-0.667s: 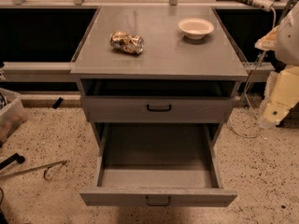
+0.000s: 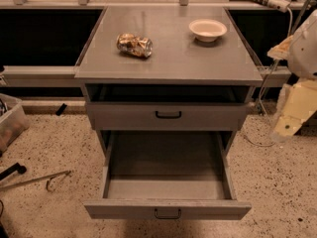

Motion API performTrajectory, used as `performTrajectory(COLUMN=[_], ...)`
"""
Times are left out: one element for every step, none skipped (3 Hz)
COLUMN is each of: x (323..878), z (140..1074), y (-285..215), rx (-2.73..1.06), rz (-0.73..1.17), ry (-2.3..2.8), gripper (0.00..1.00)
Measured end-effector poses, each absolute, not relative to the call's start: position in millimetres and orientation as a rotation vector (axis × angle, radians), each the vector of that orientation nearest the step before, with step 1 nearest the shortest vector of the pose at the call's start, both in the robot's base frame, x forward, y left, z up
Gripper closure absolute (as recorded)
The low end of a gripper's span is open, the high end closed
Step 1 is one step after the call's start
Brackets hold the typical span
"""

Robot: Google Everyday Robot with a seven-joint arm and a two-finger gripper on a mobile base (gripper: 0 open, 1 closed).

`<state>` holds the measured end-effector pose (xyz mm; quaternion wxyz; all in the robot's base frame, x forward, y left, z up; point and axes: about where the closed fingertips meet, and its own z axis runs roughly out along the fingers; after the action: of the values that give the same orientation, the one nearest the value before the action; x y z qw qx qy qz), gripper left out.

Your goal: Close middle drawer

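- While standing on a speckled floor point(image 2: 277, 182), grey cabinet with a flat surface point(image 2: 168, 66) on top.
- Middle drawer point(image 2: 168, 187): pulled far out toward the camera, deep grey box, front low in view.
- Upper drawer point(image 2: 124, 117): just under the surface, front slightly forward, dark gap above.
- End effector point(image 2: 287, 123): cream-coloured, at the right edge, beside the cabinet and apart from it, about level with the upper drawer; open wide.
- Bowl point(image 2: 208, 29): white, back right on the surface.
- Can point(image 2: 134, 44): crushed, on its side, left of centre, well apart from the bowl.
- Handle point(image 2: 167, 213): small black bar, centre of the middle drawer's front.
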<state>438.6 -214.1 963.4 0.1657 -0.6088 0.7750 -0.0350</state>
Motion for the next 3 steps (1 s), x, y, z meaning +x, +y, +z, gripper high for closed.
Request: performTrajectory(x=[430,420,404], z=[919,844,760], y=[-213,-210,-211], rx=[-1.728,-1.732,-1.728], rz=[-0.054,0.014,0.146], ry=[2.182,2.173,2.184], gripper=[0.00,0.00,0.00])
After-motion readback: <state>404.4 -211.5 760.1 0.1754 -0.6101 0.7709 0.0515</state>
